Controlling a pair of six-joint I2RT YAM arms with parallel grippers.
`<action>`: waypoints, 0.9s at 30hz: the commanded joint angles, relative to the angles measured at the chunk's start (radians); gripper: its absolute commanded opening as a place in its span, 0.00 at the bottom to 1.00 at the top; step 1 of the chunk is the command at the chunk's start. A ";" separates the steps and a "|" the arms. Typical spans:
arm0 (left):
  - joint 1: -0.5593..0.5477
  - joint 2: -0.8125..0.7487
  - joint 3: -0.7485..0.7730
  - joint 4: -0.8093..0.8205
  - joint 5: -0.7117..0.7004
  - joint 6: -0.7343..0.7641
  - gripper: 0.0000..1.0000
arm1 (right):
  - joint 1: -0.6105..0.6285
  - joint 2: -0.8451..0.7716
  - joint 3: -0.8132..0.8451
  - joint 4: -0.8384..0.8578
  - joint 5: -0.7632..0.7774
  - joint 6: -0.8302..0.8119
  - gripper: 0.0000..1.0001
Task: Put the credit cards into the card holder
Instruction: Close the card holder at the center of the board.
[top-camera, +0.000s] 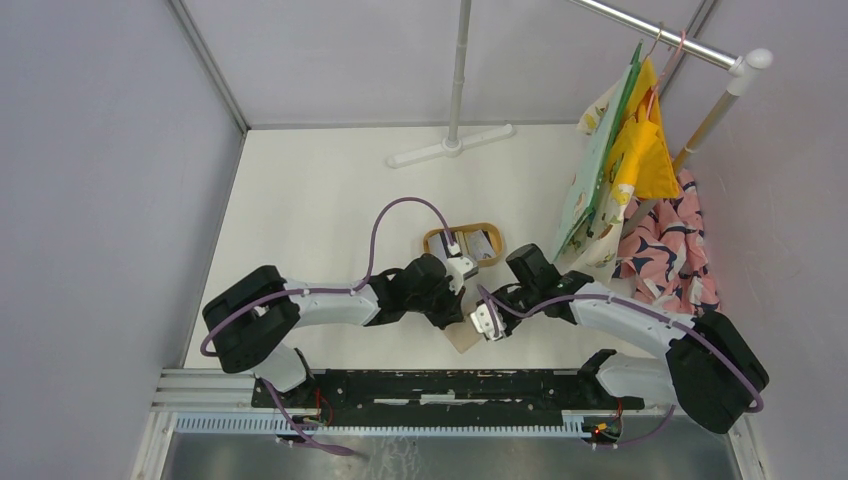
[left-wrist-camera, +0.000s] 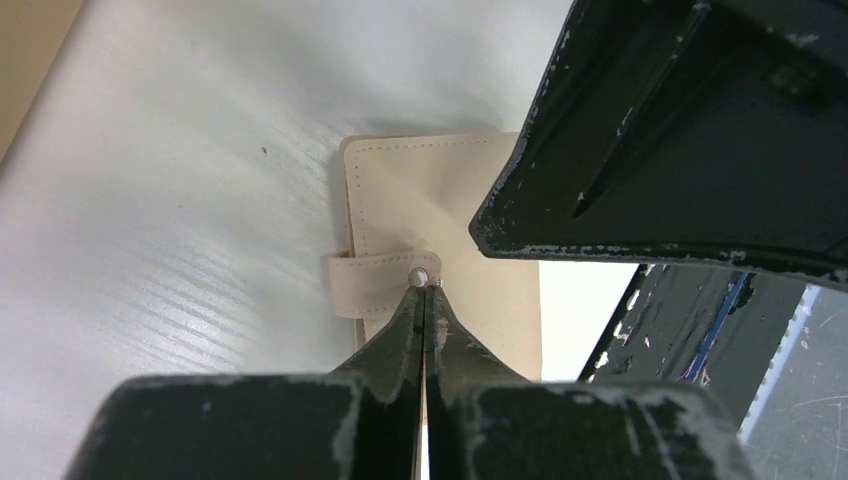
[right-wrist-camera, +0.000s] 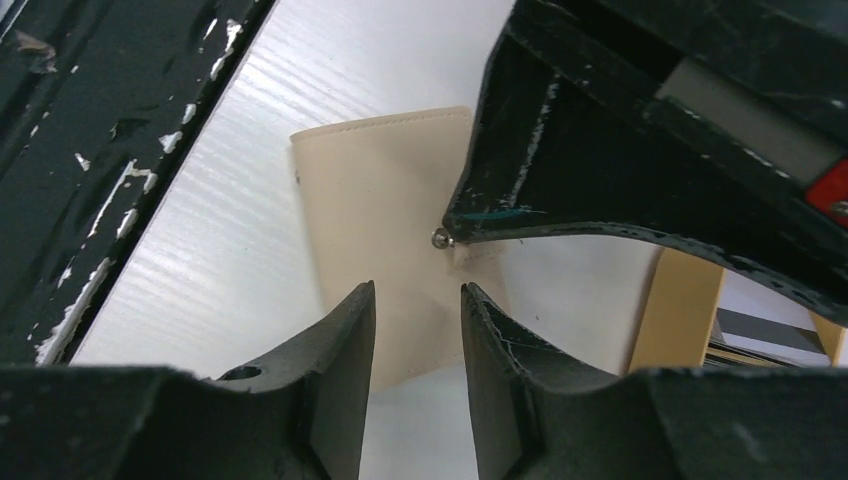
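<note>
Early stage. Card holder (left-wrist-camera: 440, 190) unopened on surface (left-wrist-camera: 150, 250). Left tool (left-wrist-camera: 425, 287) clamps snap tab (left-wrist-camera: 370, 283); right tool (right-wrist-camera: 415, 330) spread above. Credit cards (top-camera: 478, 243) in wooden tray (top-camera: 440, 236) at holder's 12 o'clock, none inserted.

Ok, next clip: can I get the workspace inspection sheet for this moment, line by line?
Surface: white table, no spills seen.
Job's things: beige card holder lies folded beneath the end effectors; credit cards sit in the oval wooden tray beyond it.
Clutter: nothing seen.
End effectors: left end effector closed, apparently pinching the holder's snap tab; right end effector open, fingers over the holder's edge.
Cables: purple cable loops above the left arm; another runs along the right arm.
Surroundings: grey walls, white stand, rack with hanging cloths at right.
</note>
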 joint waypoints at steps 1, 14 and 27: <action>-0.003 -0.032 -0.013 -0.021 -0.014 0.064 0.02 | -0.004 -0.032 -0.023 0.144 -0.011 0.106 0.41; -0.004 -0.036 -0.020 -0.011 -0.002 0.071 0.02 | 0.018 -0.025 -0.079 0.315 0.046 0.191 0.34; -0.004 -0.031 -0.034 0.011 0.013 0.063 0.02 | 0.077 0.032 -0.084 0.331 0.086 0.167 0.34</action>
